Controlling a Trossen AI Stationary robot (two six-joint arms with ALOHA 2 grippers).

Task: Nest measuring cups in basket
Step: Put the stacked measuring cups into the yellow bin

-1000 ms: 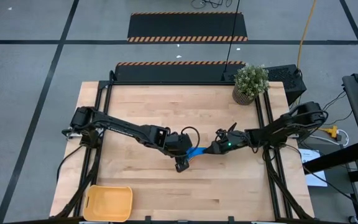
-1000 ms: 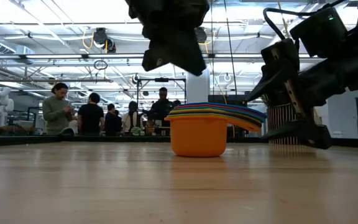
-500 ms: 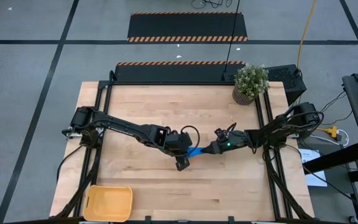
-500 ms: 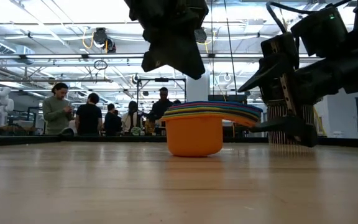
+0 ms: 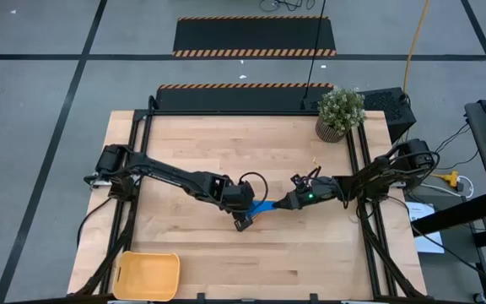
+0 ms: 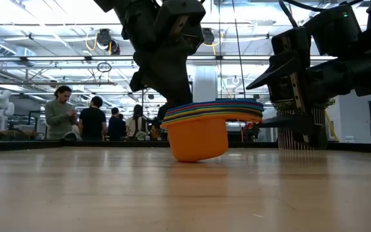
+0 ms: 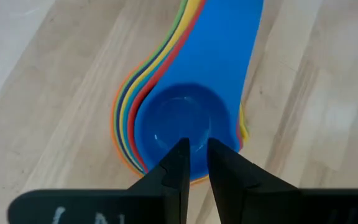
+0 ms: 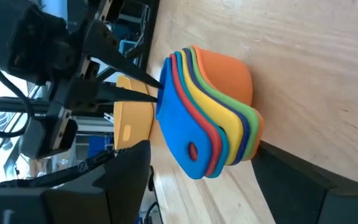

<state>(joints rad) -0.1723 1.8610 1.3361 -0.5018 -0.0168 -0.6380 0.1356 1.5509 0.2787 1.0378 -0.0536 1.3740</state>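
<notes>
1. From above, my two arms met near the middle of the table (image 5: pixel 184 152). My left gripper (image 5: pixel 245 211) hung over the bowl end of the nested measuring cups (image 5: pixel 262 207), of which only a blue strip showed. My right gripper (image 5: pixel 285 203) sat at the handle end. The basket (image 5: pixel 147 275) lay well apart at the table's near left corner, with no cup in it. A potted plant (image 5: pixel 340 112) stood at the far right corner.

2. At table height, the measuring cups (image 6: pixel 201 125) sat as one stack, an orange cup outermost with coloured rims layered above it, its base on the wood and slightly tilted. My left gripper (image 6: pixel 172 90) came down onto the stack's rim from above. My right gripper (image 6: pixel 288 96) stood beside the handles, one finger above their level and one below. People (image 6: pixel 76 116) stood in the room behind.

3. From my left wrist, my fingers (image 7: pixel 178 168) stood nearly together, a narrow slit between them, tips over the near edge of the top blue cup (image 7: pixel 191 118). I could not tell whether they pinched that rim.

4. From my right wrist, my fingers (image 8: pixel 123 180) stood wide apart, either side of the fanned handles (image 8: pixel 210 143), not closed on them. The left gripper's tips (image 8: pixel 145 87) touched the stack at its far side, and the basket (image 8: pixel 132 118) showed beyond.
</notes>
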